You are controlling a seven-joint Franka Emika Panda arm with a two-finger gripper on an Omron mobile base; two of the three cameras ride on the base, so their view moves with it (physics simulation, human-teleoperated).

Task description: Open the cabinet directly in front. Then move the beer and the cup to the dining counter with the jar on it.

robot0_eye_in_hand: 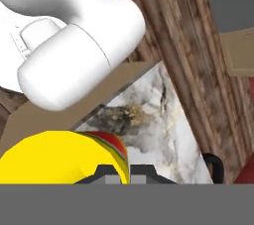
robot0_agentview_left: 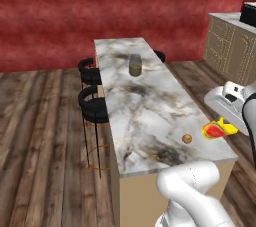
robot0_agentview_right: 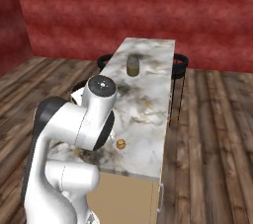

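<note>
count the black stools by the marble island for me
3. Two stools stand along one long side of the dining counter, and one is at its far end on the other side. More may be hidden behind it.

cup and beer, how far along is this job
In hand: the claw is shut on the yellow cup, at the near right edge of the dining counter where the jar stands. Left: setting the cup down. The beer is already on the counter.
</note>
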